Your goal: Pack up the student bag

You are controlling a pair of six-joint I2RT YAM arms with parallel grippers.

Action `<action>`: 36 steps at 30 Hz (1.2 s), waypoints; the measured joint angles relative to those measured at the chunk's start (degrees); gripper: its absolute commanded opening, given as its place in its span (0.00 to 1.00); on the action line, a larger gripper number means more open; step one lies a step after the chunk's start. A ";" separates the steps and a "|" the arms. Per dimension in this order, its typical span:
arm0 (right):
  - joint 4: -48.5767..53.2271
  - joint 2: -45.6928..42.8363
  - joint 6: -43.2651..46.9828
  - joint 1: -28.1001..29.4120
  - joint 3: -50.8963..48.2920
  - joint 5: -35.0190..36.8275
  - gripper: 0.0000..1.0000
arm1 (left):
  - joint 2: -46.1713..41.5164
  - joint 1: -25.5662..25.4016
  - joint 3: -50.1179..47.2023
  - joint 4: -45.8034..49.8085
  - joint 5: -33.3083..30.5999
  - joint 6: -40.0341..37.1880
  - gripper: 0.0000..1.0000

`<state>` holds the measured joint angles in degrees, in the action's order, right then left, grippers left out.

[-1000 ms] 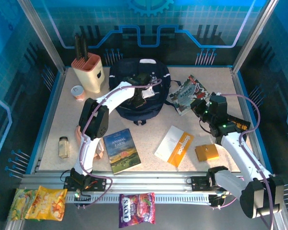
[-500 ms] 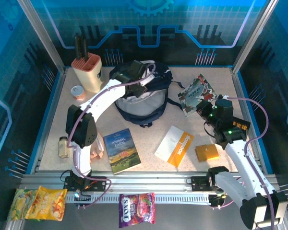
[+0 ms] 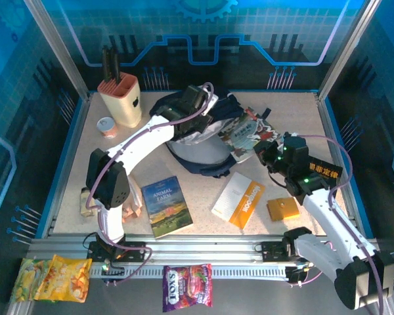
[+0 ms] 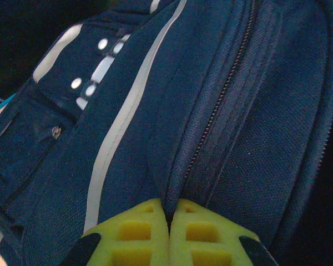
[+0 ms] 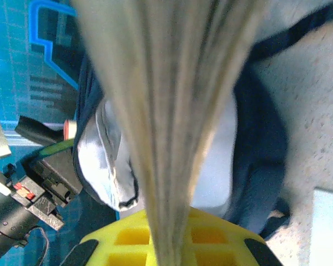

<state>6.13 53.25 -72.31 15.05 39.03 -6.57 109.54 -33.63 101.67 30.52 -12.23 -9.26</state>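
Student bag (image 4: 238, 111) edge in L claw (image 4: 169, 215)

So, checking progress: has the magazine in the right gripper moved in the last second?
Yes: the magazine shifted left, toward the knife block, and now overlaps the student bag.

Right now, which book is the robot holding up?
The patterned book, pinched in the right gripper by the bag. The Animal Farm book and the orange-and-white book lie flat, untouched.

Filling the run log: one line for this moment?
left tool shut on student bag | right tool shut on magazine | magazine at bag's open mouth
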 measured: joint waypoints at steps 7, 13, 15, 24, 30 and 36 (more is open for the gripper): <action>-10.58 7.30 -5.99 3.72 -0.50 -1.25 0.00 | -0.83 -1.49 -0.02 -1.64 0.02 1.90 0.00; -18.88 16.06 -8.35 6.27 0.96 -1.84 0.00 | -2.16 -1.44 -0.26 -2.62 0.02 2.93 0.00; -21.29 18.91 -8.94 6.45 1.70 -1.90 0.00 | -2.34 -1.46 -0.26 -2.64 0.02 3.26 0.00; -31.65 32.44 -11.32 8.66 6.47 -1.31 0.01 | -2.71 -1.46 -0.66 -2.97 0.48 4.50 0.00; -35.21 41.72 -13.68 11.17 9.51 0.72 0.04 | -3.34 -1.49 -0.74 -2.99 0.72 4.90 0.00; -35.78 49.35 -16.04 11.32 15.78 0.74 0.09 | -4.79 -1.49 -2.56 -3.85 0.72 6.23 0.00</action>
<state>-29.65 102.61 -88.36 26.37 54.81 -5.82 104.75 -35.11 99.11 26.68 -11.51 -3.03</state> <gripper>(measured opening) 0.082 0.062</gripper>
